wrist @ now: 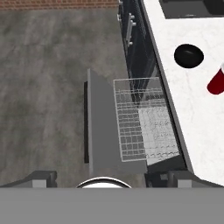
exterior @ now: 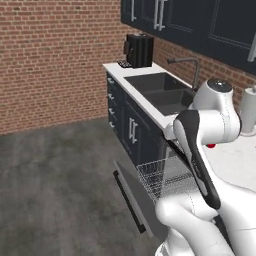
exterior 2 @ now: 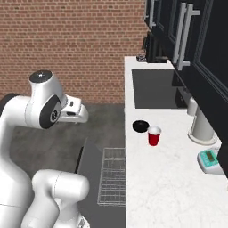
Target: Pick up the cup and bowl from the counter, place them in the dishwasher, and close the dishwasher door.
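Observation:
The red cup [exterior 2: 154,136] stands upright on the white counter [exterior 2: 164,187], and the black bowl [exterior 2: 140,126] sits just beyond it, near the counter's front edge. Looking down in the hand view, the bowl [wrist: 188,55] and the cup [wrist: 216,82] are at the upper right. The dishwasher door [wrist: 103,127] stands partly open at a slant, with the white wire rack [wrist: 140,118] pulled out over it. My gripper [wrist: 109,179] hangs high above the door, left of the counter. Its fingertips [wrist: 41,179] stand wide apart, open and holding nothing. The cup [exterior: 211,146] peeks out behind my arm.
A dark sink [exterior 2: 153,89] with a faucet [exterior: 187,62] is set into the counter beyond the bowl. A white canister [exterior 2: 200,127] and a teal scale [exterior 2: 209,160] stand at the counter's back. A black coffee machine [exterior: 139,50] sits at the far end. Dark wall cabinets [exterior 2: 187,31] overhang.

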Available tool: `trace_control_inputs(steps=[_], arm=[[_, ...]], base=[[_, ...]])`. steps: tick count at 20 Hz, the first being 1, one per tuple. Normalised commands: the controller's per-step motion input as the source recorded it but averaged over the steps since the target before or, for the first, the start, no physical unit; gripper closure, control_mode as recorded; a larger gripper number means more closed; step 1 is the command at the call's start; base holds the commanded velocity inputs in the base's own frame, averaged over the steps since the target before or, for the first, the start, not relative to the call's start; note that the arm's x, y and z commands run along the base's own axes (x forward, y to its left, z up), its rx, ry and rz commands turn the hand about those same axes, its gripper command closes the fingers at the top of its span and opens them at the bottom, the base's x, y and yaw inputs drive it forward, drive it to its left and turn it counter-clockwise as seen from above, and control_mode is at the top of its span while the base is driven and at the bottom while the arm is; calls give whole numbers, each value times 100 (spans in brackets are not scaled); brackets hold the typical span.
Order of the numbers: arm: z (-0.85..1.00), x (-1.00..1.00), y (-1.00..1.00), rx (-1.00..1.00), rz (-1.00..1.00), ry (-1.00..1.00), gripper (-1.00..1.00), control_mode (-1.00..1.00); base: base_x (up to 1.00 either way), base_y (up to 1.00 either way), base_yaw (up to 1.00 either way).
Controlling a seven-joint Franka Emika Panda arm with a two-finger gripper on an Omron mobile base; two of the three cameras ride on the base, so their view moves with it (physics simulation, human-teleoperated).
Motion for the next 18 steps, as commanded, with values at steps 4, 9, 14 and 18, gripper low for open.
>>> trace_control_inputs(steps=[4,9,14,18], arm=[[0,0,0,0,0,0,-100,100],[0,0,0,0,0,0,-100,100],[0,0,0,0,0,0,-100,100],[0,0,0,0,0,0,-100,100]], base=[[53,0,0],[11,-19,1],[-2,-29,0],[7,-12,-5]])
